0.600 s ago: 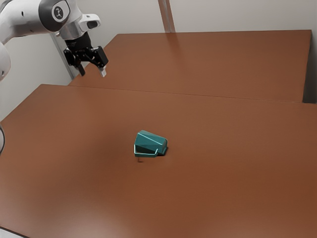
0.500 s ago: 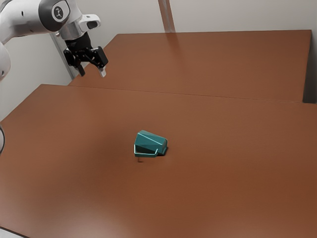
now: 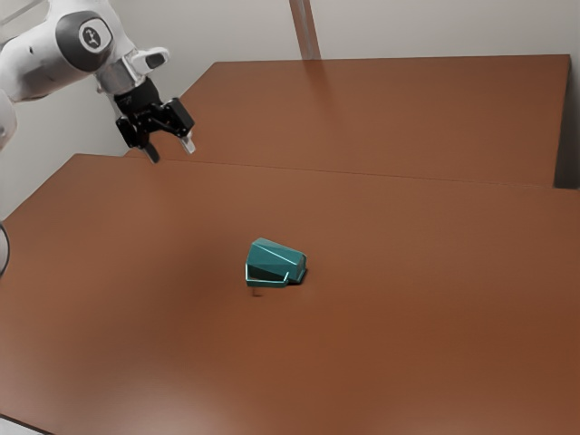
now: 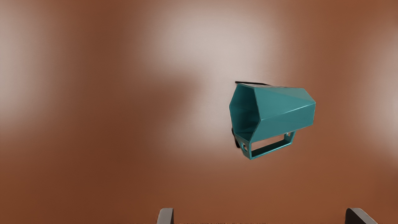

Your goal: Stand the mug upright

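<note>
Black gripper: lowered slightly, empty, fingers spread. Teal mug: on its side, worktop.

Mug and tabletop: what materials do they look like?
Mug: glazed ceramic or painted metal, can't tell which; smooth teal with a mild sheen, thin bright highlights along the facet edges. Tabletop: possibly varnished wood or laminate, satin; reddish brown, soft blurred light patches, no clear grain.

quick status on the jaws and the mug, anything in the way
Gripper over the table, jaws open and empty. Mug on its side, not yet upright. Nothing seen between them.
</note>
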### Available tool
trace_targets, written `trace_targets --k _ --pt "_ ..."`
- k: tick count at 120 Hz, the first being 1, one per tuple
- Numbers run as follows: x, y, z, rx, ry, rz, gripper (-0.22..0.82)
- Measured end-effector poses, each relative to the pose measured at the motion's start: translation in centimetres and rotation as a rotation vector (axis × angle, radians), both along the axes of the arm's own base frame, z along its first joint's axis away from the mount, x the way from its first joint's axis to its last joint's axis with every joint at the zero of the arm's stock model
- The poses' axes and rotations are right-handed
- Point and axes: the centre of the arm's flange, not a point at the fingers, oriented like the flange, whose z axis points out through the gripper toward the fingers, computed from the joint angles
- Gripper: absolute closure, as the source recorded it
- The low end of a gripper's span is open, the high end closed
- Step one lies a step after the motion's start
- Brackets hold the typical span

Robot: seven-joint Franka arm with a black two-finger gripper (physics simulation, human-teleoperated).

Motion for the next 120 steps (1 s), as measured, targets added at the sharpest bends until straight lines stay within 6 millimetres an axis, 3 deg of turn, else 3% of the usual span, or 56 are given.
trace_targets --k 8,58,101,120 --pt "-0.2 0.7 -1.6 -0.088 0.004 0.020 0.00" --pt "-1.3 -0.8 -14.5 -0.358 -0.018 0.093 0.00" --pt "-0.8 -1.5 -22.7 -0.508 -0.076 0.142 0.00" --pt "-0.4 -2.4 -24.9 -0.546 -0.101 0.107 0.00"
